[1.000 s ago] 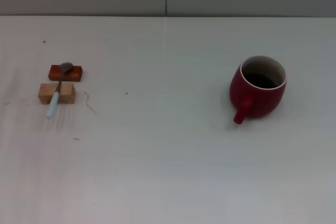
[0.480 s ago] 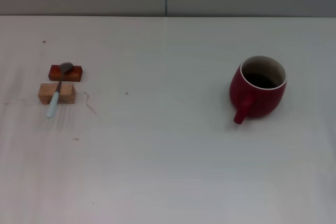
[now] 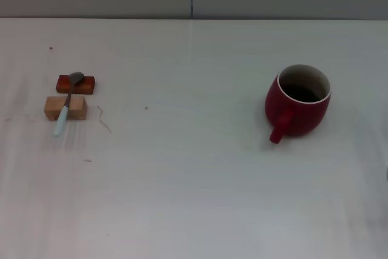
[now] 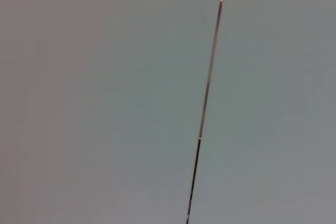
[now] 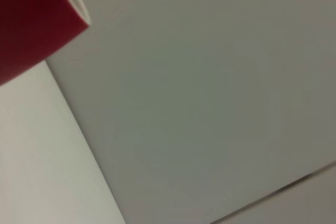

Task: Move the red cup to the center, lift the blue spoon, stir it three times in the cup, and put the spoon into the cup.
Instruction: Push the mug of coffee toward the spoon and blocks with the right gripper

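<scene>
The red cup (image 3: 298,107) stands upright on the white table (image 3: 194,180) toward its right edge, well apart from the middle, with its stubby handle turned toward the near edge. The blue spoon (image 3: 65,105) lies toward the left edge, propped across two small blocks: its grey bowl rests on the orange-red block (image 3: 83,85) and its neck crosses the tan block (image 3: 76,108), while the pale handle slopes down to the table nearer the front edge. Neither gripper shows in the head view, so I cannot tell whether either set of fingers is apart or together. The right wrist view catches the cup (image 5: 31,22) wall and a strip of its white rim close by, which suggests the right arm is somewhere near it, though the angle is too odd to place it surely. The left wrist view shows only a grey panel with a thin seam. Nothing of the task looks done yet; the cup is not at the center (image 3: 194,119). The risks from here: a grasp on the rounded, smooth wall could slip or tip the cup, and pushing it by the handle could spin it. Later, the spoon is slim and loosely perched, so a careless approach could knock it off the blocks or shift them.
</scene>
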Controlling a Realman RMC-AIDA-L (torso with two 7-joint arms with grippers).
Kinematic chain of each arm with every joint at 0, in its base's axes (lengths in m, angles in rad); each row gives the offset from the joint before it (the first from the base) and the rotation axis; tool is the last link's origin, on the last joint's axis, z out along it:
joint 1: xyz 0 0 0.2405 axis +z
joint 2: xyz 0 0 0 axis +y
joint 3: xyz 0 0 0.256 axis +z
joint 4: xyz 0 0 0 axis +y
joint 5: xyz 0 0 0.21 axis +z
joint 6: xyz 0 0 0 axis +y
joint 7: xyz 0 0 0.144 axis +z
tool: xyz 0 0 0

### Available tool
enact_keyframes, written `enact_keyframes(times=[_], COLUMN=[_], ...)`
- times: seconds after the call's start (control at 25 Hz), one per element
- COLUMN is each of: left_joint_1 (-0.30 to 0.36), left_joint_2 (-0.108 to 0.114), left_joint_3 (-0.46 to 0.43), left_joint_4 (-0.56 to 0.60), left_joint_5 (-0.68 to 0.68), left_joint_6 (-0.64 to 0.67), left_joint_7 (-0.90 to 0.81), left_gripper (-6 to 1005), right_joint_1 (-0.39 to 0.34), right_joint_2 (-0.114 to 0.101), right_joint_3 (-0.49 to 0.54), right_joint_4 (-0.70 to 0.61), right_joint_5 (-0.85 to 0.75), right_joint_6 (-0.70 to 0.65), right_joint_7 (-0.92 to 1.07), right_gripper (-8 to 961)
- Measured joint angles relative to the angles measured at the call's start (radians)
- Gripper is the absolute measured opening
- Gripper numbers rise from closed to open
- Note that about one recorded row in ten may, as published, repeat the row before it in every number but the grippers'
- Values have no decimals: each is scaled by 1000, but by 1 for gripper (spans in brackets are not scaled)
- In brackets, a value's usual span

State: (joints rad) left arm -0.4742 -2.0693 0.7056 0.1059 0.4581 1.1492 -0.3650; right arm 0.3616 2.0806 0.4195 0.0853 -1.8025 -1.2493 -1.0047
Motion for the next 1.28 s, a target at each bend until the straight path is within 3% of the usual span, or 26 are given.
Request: enact_keyframes(times=[0.44,1.28], left_joint_1=[3,16], left_joint_2=[-3,0], left_joint_3=[0,0], left_joint_4=[-19,-28], left_joint_5=[1,2], left_joint_6=[38,71], left_joint_7=[-1,-2], left_gripper=[826,825], right_joint_1=[22,44], right_joint_2=[2,7], right_joint_3=[-127,-243], right_joint_4=[50,156], right_joint_5=[0,0], right_joint_6=[62,148], right_joint_7=[-110,-133], right_gripper=[63,62])
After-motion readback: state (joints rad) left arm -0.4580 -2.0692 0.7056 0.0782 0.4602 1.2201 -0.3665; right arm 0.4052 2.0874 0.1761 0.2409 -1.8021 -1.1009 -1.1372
